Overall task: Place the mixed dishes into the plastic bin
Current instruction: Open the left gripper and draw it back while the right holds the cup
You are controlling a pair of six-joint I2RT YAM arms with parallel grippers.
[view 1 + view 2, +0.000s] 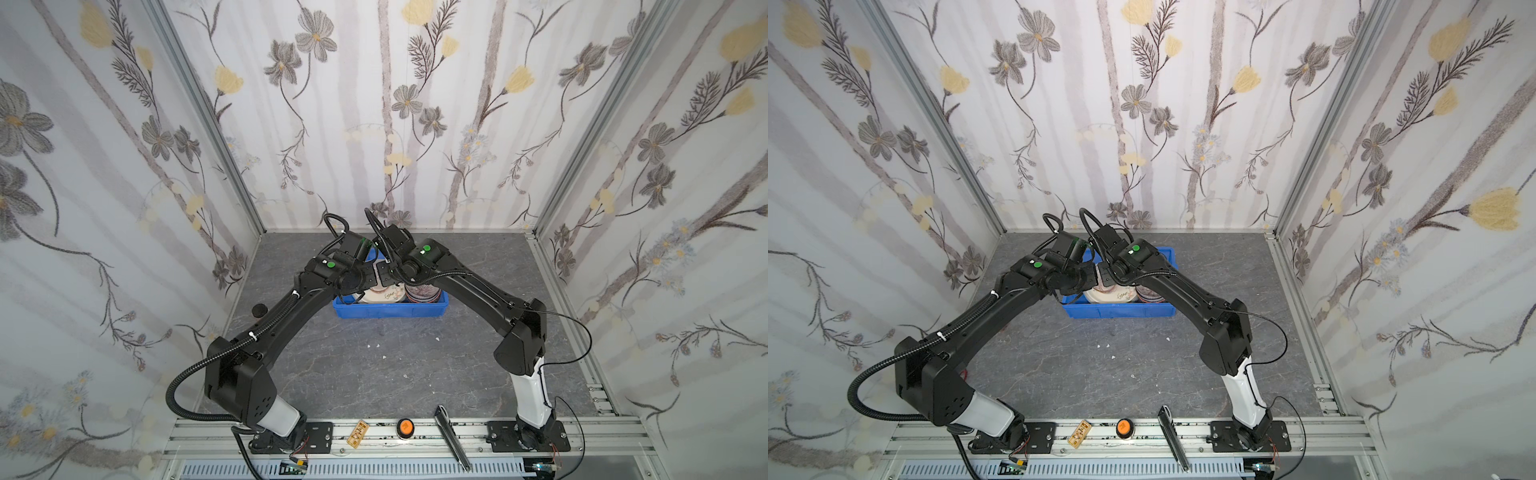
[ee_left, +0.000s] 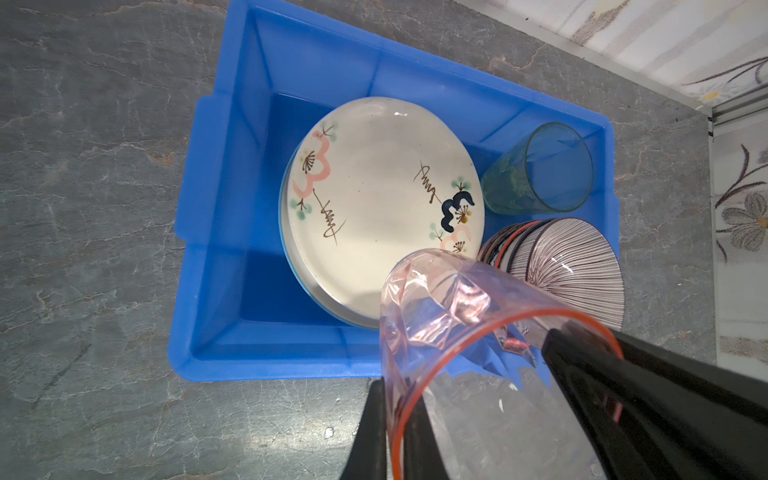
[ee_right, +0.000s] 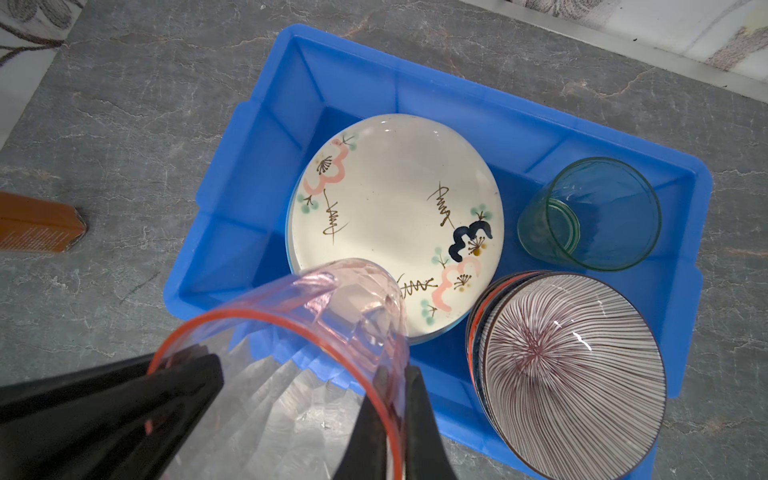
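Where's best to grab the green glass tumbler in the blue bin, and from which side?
Pinch the green glass tumbler's rim from above, one finger inside: its mouth faces up, and the blue plastic bin's walls and the striped bowls crowd its sides.

Blue bin (image 1: 390,309), lipped, rectangular. Inside: cream plate (image 3: 386,199) flat at centre, atop another; striped bowl stack (image 3: 573,365) at its 3 o'clock; green tumbler (image 3: 598,216) upright at 1 o'clock. Pink tumbler (image 3: 332,299) tilted, aloft over the 6 o'clock wall.

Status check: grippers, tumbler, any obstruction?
Both shut on pink tumbler rim: left gripper, right gripper. Tumbler tilted over blue bin wall. In bin: plates, green tumbler, bowl stack; bare floor beside plates.
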